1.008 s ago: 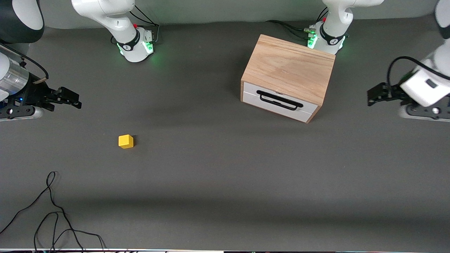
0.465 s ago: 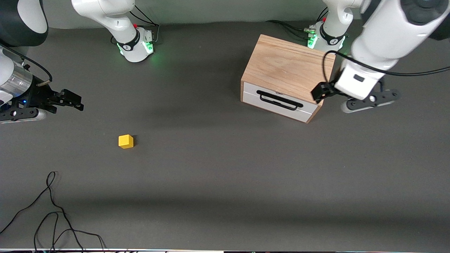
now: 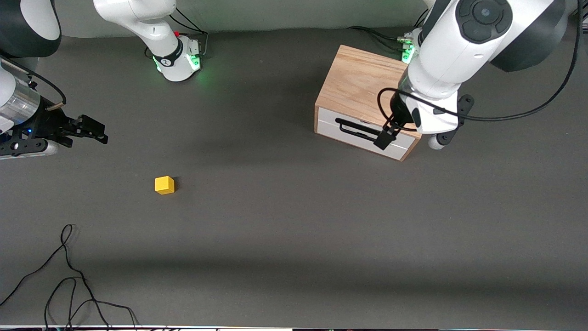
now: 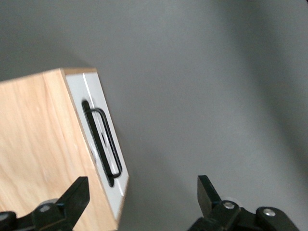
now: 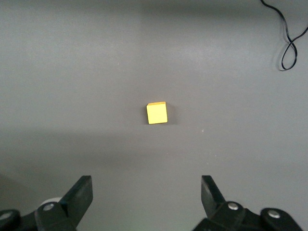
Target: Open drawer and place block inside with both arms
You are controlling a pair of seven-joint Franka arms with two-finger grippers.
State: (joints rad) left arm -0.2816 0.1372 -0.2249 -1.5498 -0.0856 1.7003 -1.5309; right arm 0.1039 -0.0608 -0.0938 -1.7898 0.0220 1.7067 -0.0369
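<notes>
The drawer [image 3: 356,134] is closed in the wooden cabinet [image 3: 363,82]. Its white front carries a black bar handle [image 3: 356,128]. My left gripper [image 3: 385,137] hangs open and empty over the cabinet's front edge, above the handle's end toward the left arm's end of the table. In the left wrist view the drawer front [image 4: 107,144] and handle [image 4: 102,139] lie just off my open left gripper [image 4: 142,195]. The yellow block [image 3: 164,185] lies on the table toward the right arm's end. My right gripper [image 3: 97,130] hovers open and empty. In the right wrist view the block [image 5: 157,113] lies ahead of the gripper [image 5: 144,195].
A loose black cable [image 3: 69,276] lies on the grey table [image 3: 285,220] near the front camera, at the right arm's end, and shows in the right wrist view [image 5: 288,43]. The two green-lit arm bases [image 3: 179,59] stand along the table's back edge.
My left arm swung in from its end of the table and turned, bringing its gripper over the drawer's handle. My right gripper barely moved. The block and drawer stayed put.
</notes>
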